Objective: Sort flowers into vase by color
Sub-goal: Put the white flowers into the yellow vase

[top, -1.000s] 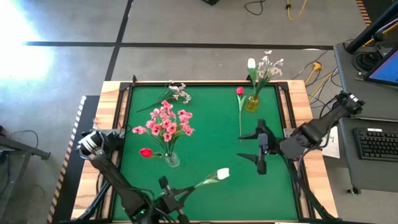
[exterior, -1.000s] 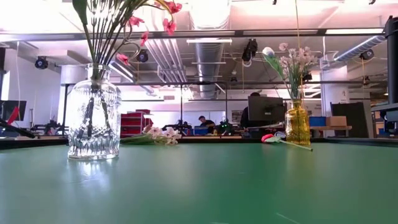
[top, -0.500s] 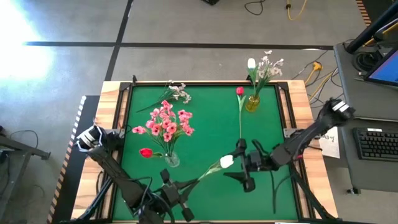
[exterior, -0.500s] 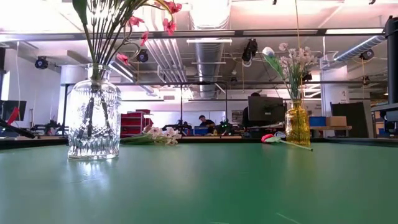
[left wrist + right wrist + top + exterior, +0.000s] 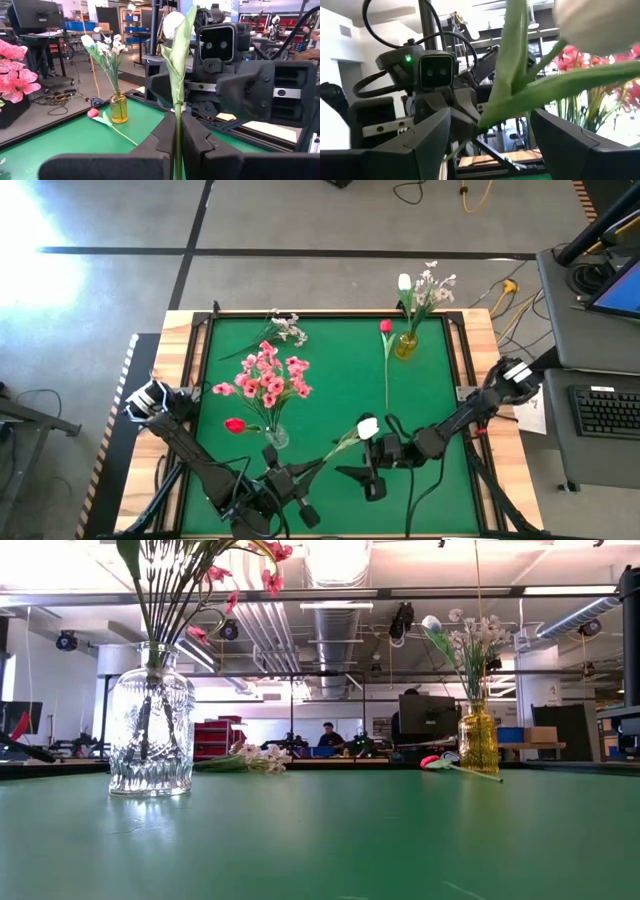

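White tulip [image 5: 367, 426], right of the glass vase [image 5: 275, 437]: my left gripper [image 5: 290, 477] pinches its stem; my right gripper [image 5: 366, 471] spreads around it.

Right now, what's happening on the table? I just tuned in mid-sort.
The left gripper is shut on a white tulip by its stem, holding it up near the table's front. The right gripper is open around the tulip's upper stem, set for a handover. Pink blossoms fill the clear vase; white flowers stand in the yellow vase. A red tulip and a white spray lie on the mat.
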Controlling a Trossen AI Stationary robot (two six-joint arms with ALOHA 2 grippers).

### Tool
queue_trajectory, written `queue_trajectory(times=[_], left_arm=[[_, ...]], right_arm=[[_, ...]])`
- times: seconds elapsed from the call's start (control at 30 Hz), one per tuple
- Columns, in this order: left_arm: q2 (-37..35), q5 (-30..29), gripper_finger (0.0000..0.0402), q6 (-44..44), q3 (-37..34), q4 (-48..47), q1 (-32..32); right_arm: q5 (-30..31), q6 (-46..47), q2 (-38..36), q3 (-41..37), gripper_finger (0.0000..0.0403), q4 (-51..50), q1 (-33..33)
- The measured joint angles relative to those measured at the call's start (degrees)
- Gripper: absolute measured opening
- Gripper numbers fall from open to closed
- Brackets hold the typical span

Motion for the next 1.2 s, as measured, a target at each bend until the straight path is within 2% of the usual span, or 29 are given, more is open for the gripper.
queue_trajectory(times=[0.17,0.3,0.63,0.8,0.9,1.03,1.2], left_arm=[[0.0,0.0,0.0,0.1,0.0,0.1,0.2],[0.0,-0.1,0.0,0.2,0.0,0.1,0.2],[0.0,-1.5,0.0,1.0,0.0,0.1,0.4],[0.1,-1.6,0.0,2.2,0.0,0.0,0.5],[0.1,-1.7,0.0,2.4,0.0,0.0,0.5],[0.1,-2.8,0.0002,2.0,0.0,0.4,0.5],[0.0,-0.6,0.004,2.7,0.7,0.7,0.3]], right_arm=[[-1.0,-0.4,1.2,2.8,0.025,-0.2,-0.6],[-0.8,-0.1,1.4,3.3,0.022,-0.3,-1.0],[-0.6,2.3,1.4,3.3,0.0082,-2.4,-2.3],[-1.4,2.1,1.4,3.3,0.0032,-2.8,-2.5],[-1.5,1.6,1.4,3.3,0.0017,-2.9,-2.5],[-1.4,1.3,1.4,3.3,0.0017,-2.9,-2.6],[-0.6,1.1,1.3,3.2,0.0018,-4.1,-2.6]])
